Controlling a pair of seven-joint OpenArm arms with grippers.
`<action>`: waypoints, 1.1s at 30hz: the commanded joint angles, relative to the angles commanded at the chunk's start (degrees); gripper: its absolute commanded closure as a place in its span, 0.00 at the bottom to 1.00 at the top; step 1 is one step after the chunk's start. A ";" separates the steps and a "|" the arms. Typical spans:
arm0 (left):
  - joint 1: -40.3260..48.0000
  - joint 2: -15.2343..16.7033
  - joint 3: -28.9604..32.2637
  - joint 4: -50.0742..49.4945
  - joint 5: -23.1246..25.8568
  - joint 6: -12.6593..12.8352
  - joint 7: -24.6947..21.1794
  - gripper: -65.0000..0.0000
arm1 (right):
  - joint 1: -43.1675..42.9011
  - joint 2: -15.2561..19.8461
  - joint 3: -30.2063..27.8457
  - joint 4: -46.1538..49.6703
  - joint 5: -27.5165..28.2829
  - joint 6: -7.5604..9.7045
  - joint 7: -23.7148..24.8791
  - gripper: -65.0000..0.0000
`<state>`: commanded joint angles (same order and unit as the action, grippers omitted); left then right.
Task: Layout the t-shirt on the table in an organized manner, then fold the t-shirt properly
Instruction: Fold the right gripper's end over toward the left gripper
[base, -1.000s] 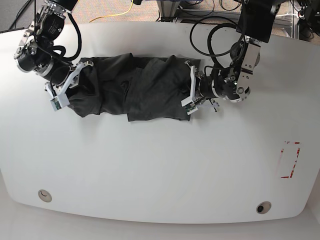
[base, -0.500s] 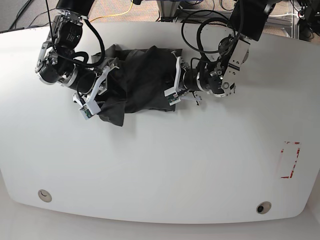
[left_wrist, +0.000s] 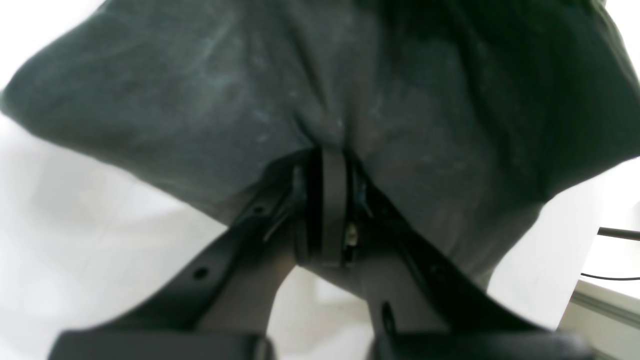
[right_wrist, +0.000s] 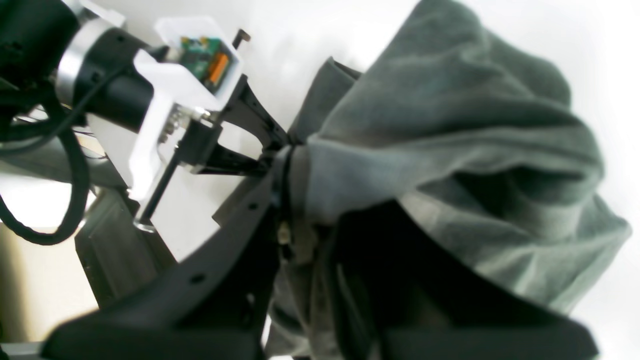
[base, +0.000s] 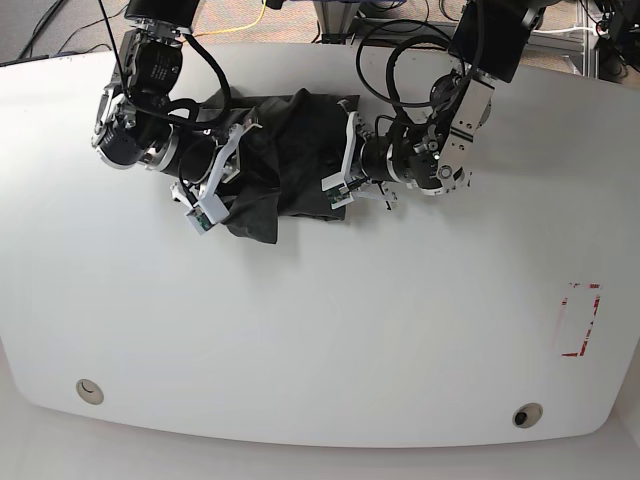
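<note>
Currently, the white table (base: 330, 330) is spreading beneath everything, its red dashed mark (base: 580, 320) showing at one side. On its far part, the dark t-shirt (base: 305, 150) is lying bunched and creased between the two arms. The right gripper (base: 240, 185) is pinching a raised fold of the cloth. The left gripper (base: 360, 178) is gripping the shirt's other side, its fingers closed on fabric.

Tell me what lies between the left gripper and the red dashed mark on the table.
From the left gripper to the red dashed mark, the base view shows just bare white tabletop.
</note>
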<state>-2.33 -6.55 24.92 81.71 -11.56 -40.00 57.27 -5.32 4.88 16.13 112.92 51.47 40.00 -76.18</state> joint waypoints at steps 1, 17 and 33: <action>-0.09 0.00 0.00 0.00 0.00 0.00 0.00 0.97 | 0.00 0.09 0.00 0.00 0.00 0.00 0.00 0.96; -1.32 0.00 -0.09 0.09 -0.35 0.00 0.00 0.97 | -3.34 0.09 -3.16 0.18 2.20 0.00 -0.09 0.00; -2.11 0.00 -8.26 13.19 -0.35 0.00 3.25 0.96 | -3.60 5.10 -1.67 0.18 14.51 0.00 -0.09 0.00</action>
<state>-4.44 -6.55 16.66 94.90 -11.91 -40.00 60.53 -8.92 9.98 14.46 113.10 65.98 40.00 -76.26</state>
